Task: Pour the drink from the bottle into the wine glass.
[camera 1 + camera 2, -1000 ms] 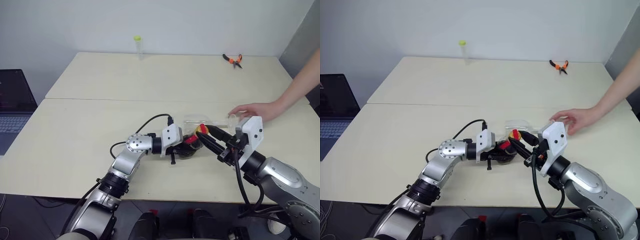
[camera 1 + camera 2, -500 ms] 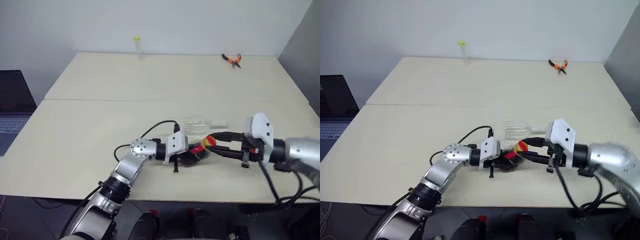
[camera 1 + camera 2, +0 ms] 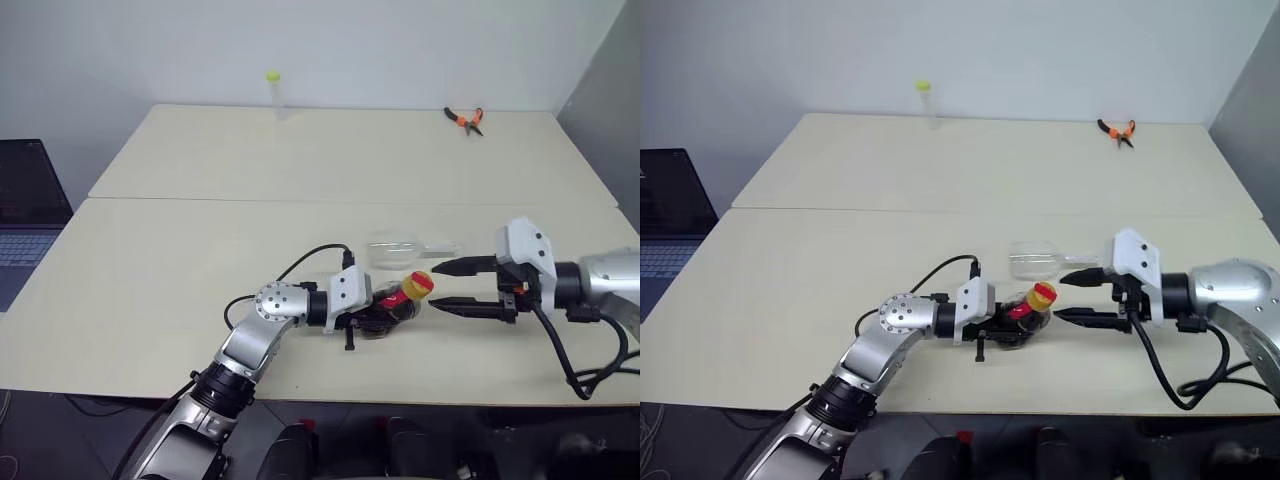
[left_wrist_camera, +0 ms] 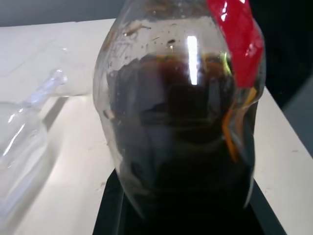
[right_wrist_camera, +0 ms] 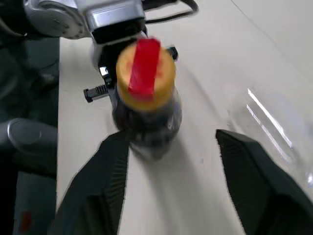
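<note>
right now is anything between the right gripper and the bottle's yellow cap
Nothing visible. The right gripper is open, its fingers pointing at the yellow cap across a bare gap. The left gripper holds the bottle; the wine glass lies on its side just behind it.

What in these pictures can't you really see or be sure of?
- Left tool's fingers: hidden behind the bottle in the left wrist view.
- Wine glass: lying on the table; its foot is too faint to trace in the head views.
- Bottle's cap: blurred in the right wrist view; whether it is loosened can't be told.
- Pliers: too small for detail.
</note>
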